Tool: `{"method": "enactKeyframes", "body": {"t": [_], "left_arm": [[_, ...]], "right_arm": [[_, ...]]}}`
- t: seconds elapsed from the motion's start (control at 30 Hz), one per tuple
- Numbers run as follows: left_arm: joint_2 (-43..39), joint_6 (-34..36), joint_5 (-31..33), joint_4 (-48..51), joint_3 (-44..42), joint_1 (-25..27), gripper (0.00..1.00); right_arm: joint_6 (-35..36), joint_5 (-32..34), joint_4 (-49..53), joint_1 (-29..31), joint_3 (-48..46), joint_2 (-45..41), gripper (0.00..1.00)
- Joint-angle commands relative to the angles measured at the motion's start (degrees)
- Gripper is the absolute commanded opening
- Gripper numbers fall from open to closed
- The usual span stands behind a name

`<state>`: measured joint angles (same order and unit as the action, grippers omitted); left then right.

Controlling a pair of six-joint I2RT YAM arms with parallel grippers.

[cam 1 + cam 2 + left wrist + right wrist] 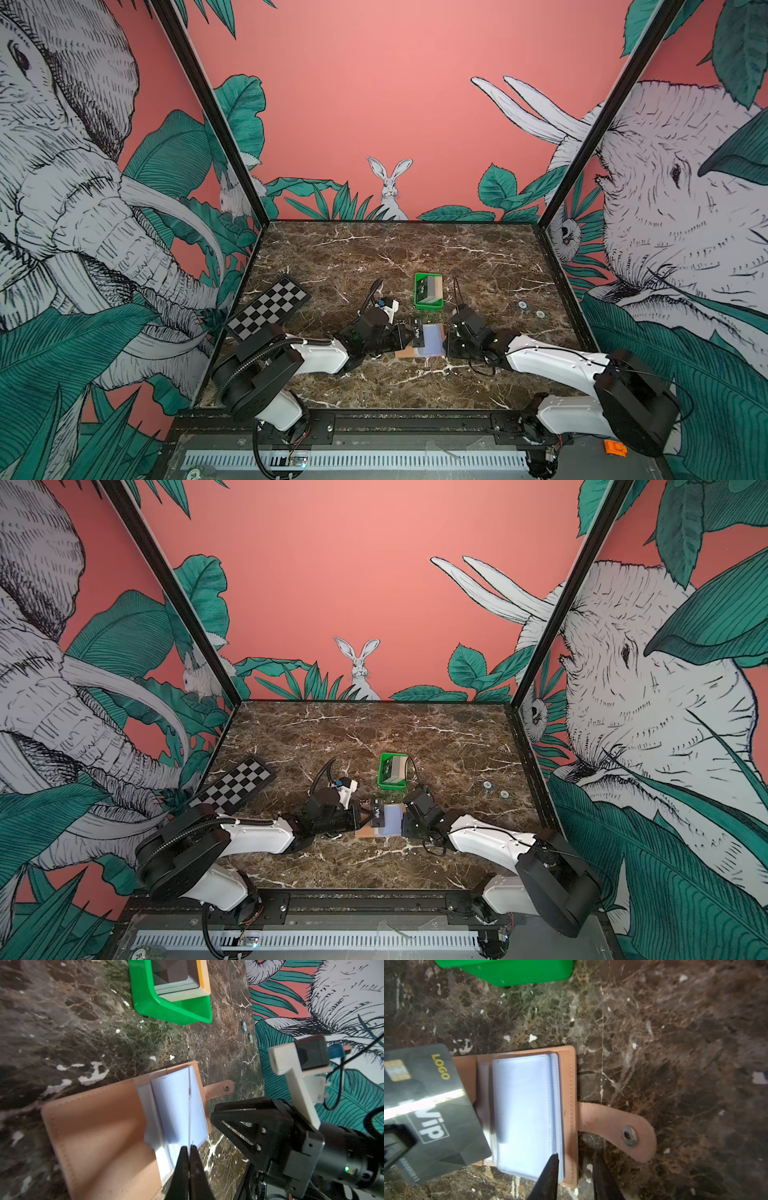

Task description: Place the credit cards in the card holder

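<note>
Tan leather marks the card holder (405,353), lying open on the marble worktop (374,257) at lower centre in both top views. Its clear pockets (525,1109) face up with no card showing in them. The left gripper (189,1152) is clamped on 1 black VIP card (436,1105), held above the holder's half away from the strap. The right gripper (575,1157) straddles the strap-side edge with its 2 jaws part-way apart; I cannot tell whether it pinches anything. The step in hand looks like inserting this card. Next, I judge, a pocket mouth must be opened and the card's edge lined up with it. Further up the frame, the green tray (417,291) holds a stack of cards (430,287).
</note>
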<state>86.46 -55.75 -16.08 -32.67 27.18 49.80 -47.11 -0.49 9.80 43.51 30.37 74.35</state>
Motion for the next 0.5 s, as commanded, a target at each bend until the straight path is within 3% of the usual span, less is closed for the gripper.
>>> {"method": "enactKeyframes", "body": {"t": [0.0, 0.47], "left_arm": [[-1.0, -0.5, -0.7, -0.4, -0.9, -0.5, 0.0], [-1.8, -0.3, -1.8, 2.0, -1.6, -1.9, 0.0]], "right_arm": [[0.6, 1.5, 0.6, 0.3, 0.6, 0.4, 0.26], [0.7, 0.8, -0.6, 0.3, 0.2, 2.1, 0.2]]}}
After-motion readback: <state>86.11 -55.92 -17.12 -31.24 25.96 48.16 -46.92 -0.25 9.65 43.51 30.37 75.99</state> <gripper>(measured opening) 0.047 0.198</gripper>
